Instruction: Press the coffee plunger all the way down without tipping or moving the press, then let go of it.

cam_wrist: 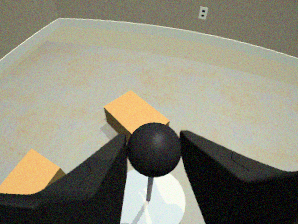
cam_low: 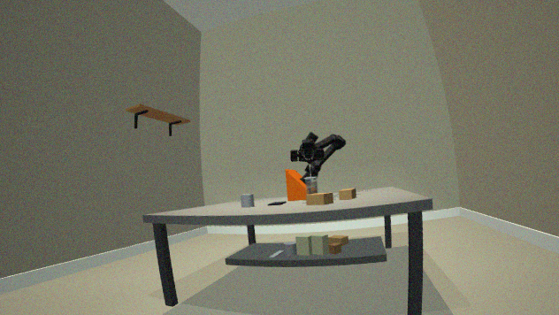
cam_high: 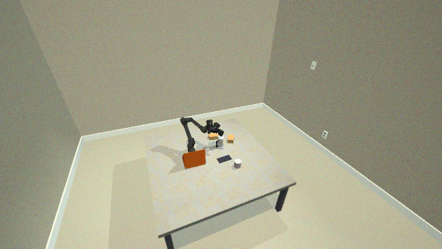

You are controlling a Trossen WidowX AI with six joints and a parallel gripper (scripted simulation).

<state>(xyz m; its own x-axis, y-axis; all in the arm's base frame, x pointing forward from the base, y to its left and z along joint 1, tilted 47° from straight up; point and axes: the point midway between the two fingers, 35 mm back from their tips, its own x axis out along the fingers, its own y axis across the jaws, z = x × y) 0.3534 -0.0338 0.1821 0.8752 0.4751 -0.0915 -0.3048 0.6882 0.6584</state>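
We are clamping the tool (cam_wrist: 154, 152) on the plunger knob (cam_wrist: 153, 148), raised above the press (cam_high: 220, 142) on the surface (cam_high: 210, 189). Next we are needing a straight, vertical push, then release.

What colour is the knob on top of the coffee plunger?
Black; the knob shows best in the wrist view, held in the claw.

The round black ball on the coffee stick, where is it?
In the wrist view, the round black plunger knob sits mid-frame, pinched between the dark gripper fingers, above the white press lid, near a tan block.
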